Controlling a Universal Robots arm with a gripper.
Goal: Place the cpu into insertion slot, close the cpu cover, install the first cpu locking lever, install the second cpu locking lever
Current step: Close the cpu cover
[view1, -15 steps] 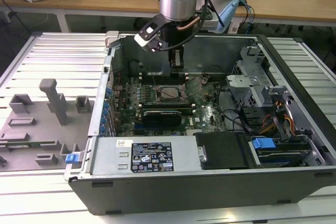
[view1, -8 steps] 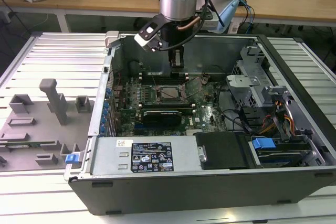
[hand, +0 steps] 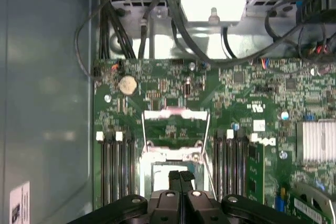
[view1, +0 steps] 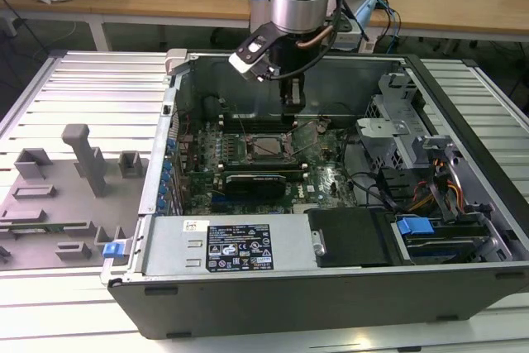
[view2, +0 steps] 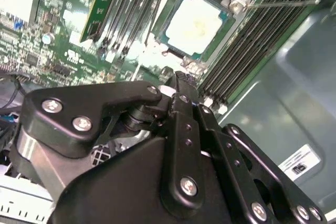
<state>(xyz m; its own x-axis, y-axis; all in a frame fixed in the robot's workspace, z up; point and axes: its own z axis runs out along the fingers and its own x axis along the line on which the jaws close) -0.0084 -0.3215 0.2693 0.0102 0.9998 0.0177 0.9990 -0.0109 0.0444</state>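
1. Pincer (view1: 291,97): hangs on the arm in the upper middle of the exterior view, down inside the open computer case (view1: 331,287). In the first wrist view the fingers (hand: 175,178) lie together with nothing between them. Judged: shut tips suit pushing, not carrying.
2. cpu (view2: 198,23): pale silver top up, lying flat and square in the socket (view1: 266,146), apart from the pincer. Placing looks done.
3. cpu cover (hand: 176,115): the silvery frame is swung open off the socket, with green board showing through its open middle. The pincer tips hover above the frame, clear of it, probably so the shut tips can press on the frame.
4. Locking lever (view2: 283,3): a thin wire rod standing free beside the socket, not latched.
5. Containers: the case lies on its side on the ribbed worktop (view1: 99,80) and holds the motherboard (view1: 322,179) at the frame's centre and a drive cage (view1: 397,121) at the exterior view's right. A grey fixture tray (view1: 87,159) lies at the exterior view's left.
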